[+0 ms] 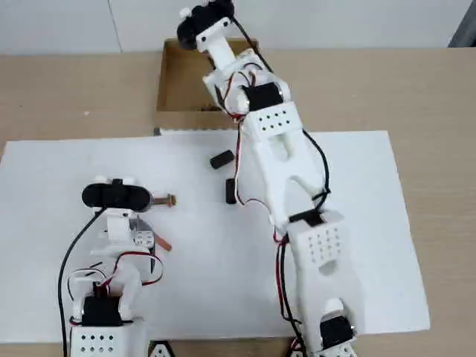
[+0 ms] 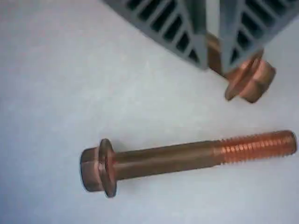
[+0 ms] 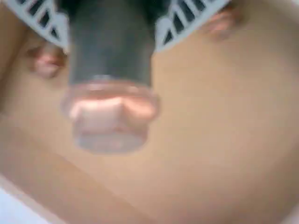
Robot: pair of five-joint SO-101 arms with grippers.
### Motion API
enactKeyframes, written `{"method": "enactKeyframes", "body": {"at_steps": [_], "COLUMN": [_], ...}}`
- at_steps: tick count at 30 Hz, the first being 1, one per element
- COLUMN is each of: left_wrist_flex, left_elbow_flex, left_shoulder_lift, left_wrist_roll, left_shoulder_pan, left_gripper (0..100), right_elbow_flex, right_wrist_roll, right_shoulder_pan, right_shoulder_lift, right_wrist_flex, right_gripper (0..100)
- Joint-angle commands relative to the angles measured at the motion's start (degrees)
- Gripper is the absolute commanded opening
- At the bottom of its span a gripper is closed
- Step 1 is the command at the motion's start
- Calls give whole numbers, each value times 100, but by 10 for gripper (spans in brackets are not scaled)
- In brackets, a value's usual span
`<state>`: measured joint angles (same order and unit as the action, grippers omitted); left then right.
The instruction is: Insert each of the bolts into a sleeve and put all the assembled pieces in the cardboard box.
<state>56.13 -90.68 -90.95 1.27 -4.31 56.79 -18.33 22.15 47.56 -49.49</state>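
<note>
Fingers (image 3: 187,23) of right gripper (image 3: 112,37) clamp an assembled piece (image 3: 110,116) over the cardboard box (image 1: 175,82) at twelve o'clock, likely for release; left gripper (image 2: 212,51) pinches a bolt (image 2: 250,81), sleeves (image 1: 221,159) at its two o'clock.

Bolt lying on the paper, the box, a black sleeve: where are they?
lying bolt (image 2: 163,158): left wrist view, smooth shank.
cardboard box (image 1: 186,82): high view, bare floor.
black sleeve (image 1: 221,159): high view, its middle.

Bright, diffuse light lays only faint, soft shadows on the white sheet (image 1: 208,282) beside the bolt (image 2: 163,158), whose shank carries a dull sheen.
</note>
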Motion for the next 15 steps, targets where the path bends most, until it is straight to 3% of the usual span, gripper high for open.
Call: {"method": "enactKeyframes", "body": {"at_steps": [1,8,15], "left_wrist_flex": [-132,-132,-132], "left_elbow_flex": [22,22,22], "left_shoulder_lift": [-44,-44,-44], "left_wrist_roll": [-18,-18,-18], "left_shoulder_pan": [-35,-35,-35], "left_gripper": [7,7,7], "right_elbow_flex": [888,1758,1890], "right_wrist_roll": [-369,-404,-404], "right_shoulder_pan": [-92,-75,-66], "right_shoulder_lift": [374,1191,1235], "right_wrist_flex": [356,338,171], "right_gripper": [9,141,99]}}
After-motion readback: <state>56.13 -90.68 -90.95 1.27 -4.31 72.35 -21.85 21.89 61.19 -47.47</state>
